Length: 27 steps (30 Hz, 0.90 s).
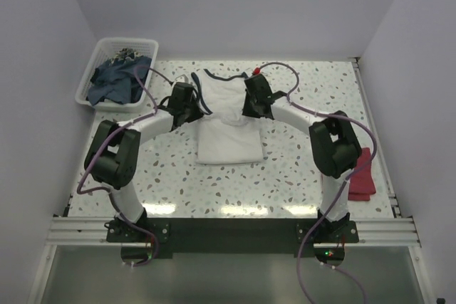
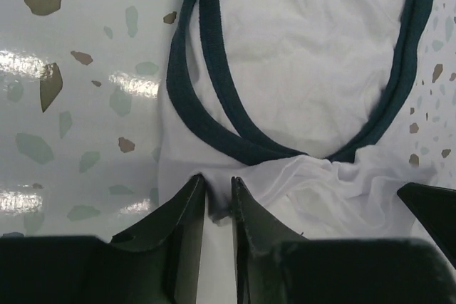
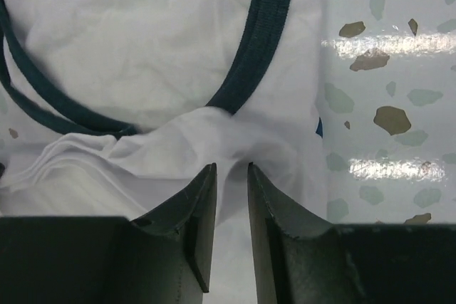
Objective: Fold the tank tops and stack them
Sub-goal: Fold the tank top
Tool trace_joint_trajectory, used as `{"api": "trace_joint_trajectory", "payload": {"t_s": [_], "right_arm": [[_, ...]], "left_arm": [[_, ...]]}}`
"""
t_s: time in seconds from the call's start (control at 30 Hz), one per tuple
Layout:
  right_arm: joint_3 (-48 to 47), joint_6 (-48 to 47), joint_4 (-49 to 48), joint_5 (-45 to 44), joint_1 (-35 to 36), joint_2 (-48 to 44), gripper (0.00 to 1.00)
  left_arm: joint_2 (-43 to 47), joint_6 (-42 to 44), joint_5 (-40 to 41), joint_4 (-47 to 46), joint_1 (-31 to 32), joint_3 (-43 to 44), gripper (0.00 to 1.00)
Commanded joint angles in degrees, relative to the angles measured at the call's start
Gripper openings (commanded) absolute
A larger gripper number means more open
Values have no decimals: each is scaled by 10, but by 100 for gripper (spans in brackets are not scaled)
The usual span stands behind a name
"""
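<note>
The white top (image 1: 228, 144) lies mid-desk (image 1: 285, 176), neck end toward the far side. The left jaws are slightly open over a bunched pinch of its cloth just below the navy trim (image 2: 214, 105). The right jaws are over the opposite shoulder likewise. The red top (image 1: 362, 174) lies at the desk's right edge, well apart.
</note>
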<state>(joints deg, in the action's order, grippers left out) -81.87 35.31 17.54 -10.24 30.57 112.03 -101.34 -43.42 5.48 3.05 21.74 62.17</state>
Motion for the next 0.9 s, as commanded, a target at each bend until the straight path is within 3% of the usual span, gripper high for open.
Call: {"api": "trace_joint_trajectory", "payload": {"t_s": [0.0, 0.03, 0.07, 0.17, 0.3, 0.4, 0.43, 0.53, 0.63, 0.87], "right_arm": [[-40, -13, -10, 14, -10, 13, 29], [-45, -15, -4, 11, -12, 15, 32], [-57, -18, -1, 8, -12, 14, 41], [-73, -31, 23, -14, -13, 0, 53], [-47, -45, 28, -23, -3, -49, 52], [-13, -52, 28, -22, 28, -75, 43], [-2, -53, 20, -25, 38, -80, 41], [27, -52, 3, -26, 61, -81, 33], [13, -52, 6, -16, 63, -50, 24], [-79, -82, 17, -5, 42, 49, 20]], "left_arm": [[-11, 33, -32, -80, -15, 31, 27], [-11, 35, -30, -81, -20, 35, 32], [-13, 36, -30, -81, -23, 39, 44], [-7, 44, -37, -64, -34, 62, 54], [33, 37, -21, -38, -33, 49, 57], [61, 21, -13, -11, -21, 24, 45], [67, 19, -13, -9, -7, 16, 35], [83, 3, -24, -22, 23, -19, 16], [79, -16, -42, -43, 44, -34, 5], [-4, -7, -51, -78, 48, 0, 0]]}}
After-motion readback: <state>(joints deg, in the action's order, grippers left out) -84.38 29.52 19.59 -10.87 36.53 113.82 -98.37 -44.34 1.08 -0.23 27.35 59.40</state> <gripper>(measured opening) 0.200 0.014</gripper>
